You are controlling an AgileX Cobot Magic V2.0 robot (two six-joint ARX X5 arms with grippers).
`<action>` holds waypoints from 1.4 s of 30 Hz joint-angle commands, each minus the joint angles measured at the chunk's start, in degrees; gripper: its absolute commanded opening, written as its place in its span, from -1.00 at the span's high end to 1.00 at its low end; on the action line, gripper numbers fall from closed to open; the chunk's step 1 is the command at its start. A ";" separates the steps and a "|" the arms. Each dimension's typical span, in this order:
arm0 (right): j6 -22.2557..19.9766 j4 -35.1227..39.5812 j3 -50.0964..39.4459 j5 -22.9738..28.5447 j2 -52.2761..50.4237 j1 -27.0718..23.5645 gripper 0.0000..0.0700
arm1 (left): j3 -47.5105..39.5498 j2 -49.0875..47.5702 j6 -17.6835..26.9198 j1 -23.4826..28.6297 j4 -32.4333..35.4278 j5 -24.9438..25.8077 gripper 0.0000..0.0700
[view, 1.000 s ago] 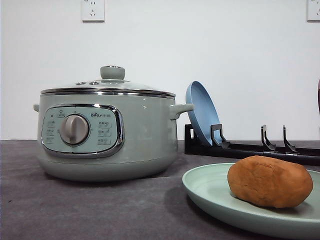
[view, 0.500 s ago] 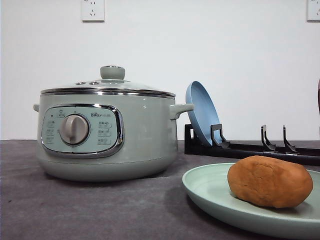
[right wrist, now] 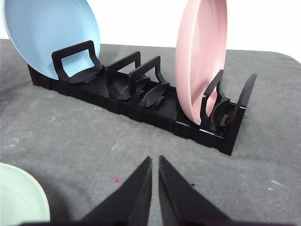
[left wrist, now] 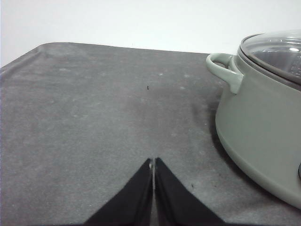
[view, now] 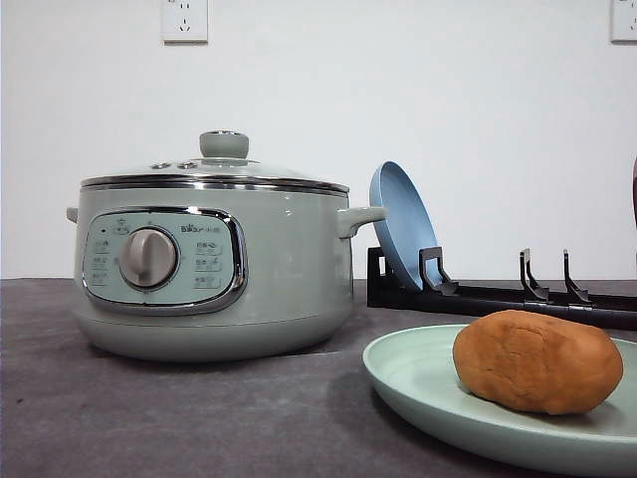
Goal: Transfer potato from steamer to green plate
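A: Checking potato [view: 537,360]: lying on the green plate [view: 418,383], long axis crosswise, steamer [view: 214,254] lidded.
B: Grippers?
A: Left gripper [left wrist: 153,165] and right gripper [right wrist: 154,162] pressed together, empty; right nearer plate.

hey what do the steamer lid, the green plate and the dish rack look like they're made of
Lid: clear glass, see-through with glare, in a chrome-looking rim. Green plate: smooth, glossy, likely plastic or glazed ceramic; can't tell which. Rack: black, matte, ribbed, probably moulded plastic.
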 commanded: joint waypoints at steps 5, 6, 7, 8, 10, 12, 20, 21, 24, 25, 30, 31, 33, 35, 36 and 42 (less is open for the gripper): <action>-0.79 0.77 -0.31 0.04 -0.09 -0.07 0.96 | -1.18 -0.11 0.10 -0.02 -0.42 -0.15 1.00; -0.79 0.77 -0.31 0.04 -0.09 -0.07 0.96 | -1.18 -0.11 0.10 -0.02 -0.42 -0.15 1.00; -0.79 0.77 -0.31 0.04 -0.09 -0.07 0.96 | -1.18 -0.11 0.10 -0.02 -0.42 -0.15 1.00; -0.79 0.77 -0.31 0.04 -0.09 -0.07 0.96 | -1.18 -0.11 0.10 -0.02 -0.42 -0.15 1.00; -0.79 0.77 -0.31 0.04 -0.09 -0.07 0.96 | -1.18 -0.11 0.09 -0.02 -0.42 -0.15 1.00; -0.79 0.77 -0.31 0.04 -0.09 -0.07 0.96 | -1.18 -0.11 0.10 -0.02 -0.42 -0.15 1.00; -0.79 0.77 -0.31 0.04 -0.09 -0.07 0.96 | -1.18 -0.11 0.09 -0.02 -0.42 -0.15 1.00; -0.79 0.77 -0.31 0.04 -0.09 -0.07 0.96 | -1.18 -0.11 0.09 -0.02 -0.42 -0.15 1.00; -0.79 0.77 -0.31 0.04 -0.09 -0.07 0.96 | -1.18 -0.11 0.10 -0.02 -0.42 -0.15 1.00; -0.79 0.77 -0.31 0.04 -0.09 -0.07 0.96 | -1.18 -0.11 0.09 -0.02 -0.42 -0.15 1.00; -0.79 0.77 -0.31 0.04 -0.09 -0.07 0.96 | -1.18 -0.11 0.09 -0.02 -0.42 -0.15 1.00; -0.79 0.77 -0.31 0.04 -0.09 -0.07 0.96 | -1.18 -0.11 0.09 -0.02 -0.42 -0.15 1.00; -0.79 0.77 -0.31 0.04 -0.09 -0.07 0.96 | -1.18 -0.11 0.09 -0.02 -0.42 -0.15 1.00; -0.79 0.77 -0.31 0.04 -0.09 -0.07 0.96 | -1.18 -0.11 0.09 -0.02 -0.42 -0.15 1.00; -0.80 0.77 -0.31 0.04 -0.09 -0.07 0.96 | -1.18 -0.11 0.09 -0.02 -0.42 -0.15 1.00; -0.79 0.77 -0.31 0.04 -0.09 -0.07 0.96 | -1.18 -0.11 0.10 -0.02 -0.42 -0.15 1.00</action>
